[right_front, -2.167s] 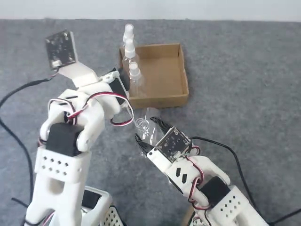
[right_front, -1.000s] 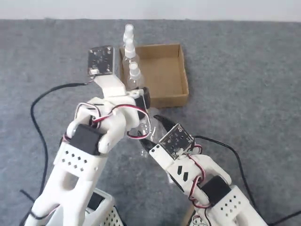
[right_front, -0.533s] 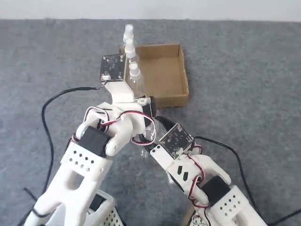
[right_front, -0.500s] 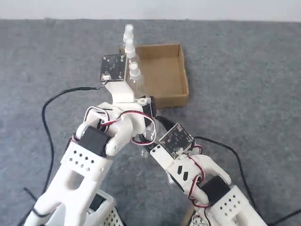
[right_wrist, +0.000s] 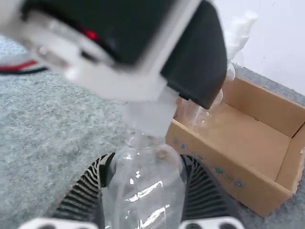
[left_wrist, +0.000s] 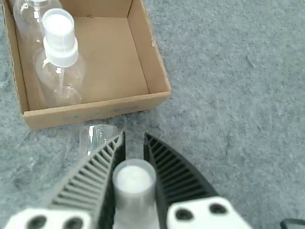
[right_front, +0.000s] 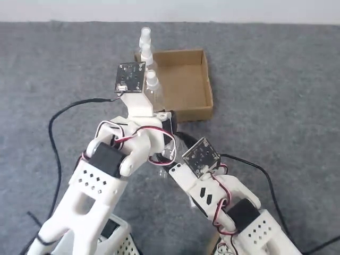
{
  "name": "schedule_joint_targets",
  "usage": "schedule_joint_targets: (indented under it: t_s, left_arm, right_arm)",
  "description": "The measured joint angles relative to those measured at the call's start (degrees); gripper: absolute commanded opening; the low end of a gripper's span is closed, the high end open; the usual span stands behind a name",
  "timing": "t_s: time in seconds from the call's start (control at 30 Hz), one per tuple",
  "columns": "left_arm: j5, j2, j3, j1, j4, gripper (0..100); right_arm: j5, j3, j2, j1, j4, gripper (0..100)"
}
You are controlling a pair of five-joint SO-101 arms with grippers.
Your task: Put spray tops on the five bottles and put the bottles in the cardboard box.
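I see a grey carpet (right_front: 276,79) with a short, flecked pile covering the work surface in the high view, from the bottom edge up to near the top of the frame. Along the top edge runs 1 narrow pale strip of wall (right_front: 239,10), meeting the carpet in a straight horizontal line. The right wrist view gives me the same wall, plain and white, behind the carpet. The light is soft and even, with faint shadows on the pile.
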Motion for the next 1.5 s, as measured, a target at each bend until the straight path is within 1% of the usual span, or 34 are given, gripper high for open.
schedule_joint_targets:
  t_s: [0.13, 0.23, 0.37, 0.43, 0.63, 0.7, 0.83, 0.9, 1.23, 1.5]
  left_arm:
    - [-1.0, -3.0, 0.5, 0.0, 0.0, 1]
    - [-1.1, -7.6, 3.8, 0.1, -0.1, 1]
    - [-1.3, -13.4, 8.8, 0.1, -3.3, 1]
    - [-2.5, -15.1, 10.7, 0.1, -4.9, 1]
    - [-4.1, -16.4, 12.0, 0.2, -6.2, 1]
    - [-4.1, -16.5, 12.0, 0.2, -6.3, 4]
    - [-4.4, -16.5, 12.0, 0.2, -6.3, 14]
    - [-4.4, -16.6, 12.3, -0.1, -6.3, 17]
    - [-4.5, -17.2, 13.5, 0.0, -6.2, 18]
    - [-4.6, -17.2, 8.8, 0.0, -0.1, 18]
  right_arm:
    - [-1.1, -0.1, -0.3, -0.1, 0.0, 0.6]
    - [-2.5, -0.1, -0.1, -0.1, 0.0, 0.6]
    - [-3.0, -0.1, -0.1, -0.1, 0.0, 0.6]
    - [-3.1, -0.1, -0.1, -0.1, 0.0, 0.6]
    - [-3.1, -0.1, -0.1, -0.1, 0.0, 0.6]
    - [-3.1, -0.1, -0.1, -0.1, 0.0, 0.6]
    - [-3.2, 0.0, -0.1, 0.2, 0.0, 0.6]
    - [-3.3, 0.1, 0.0, 1.7, 0.0, 0.6]
    - [-1.9, 0.1, 0.0, 2.0, 0.0, 0.6]
    - [-1.9, 0.1, 0.0, 2.2, 0.0, 0.6]
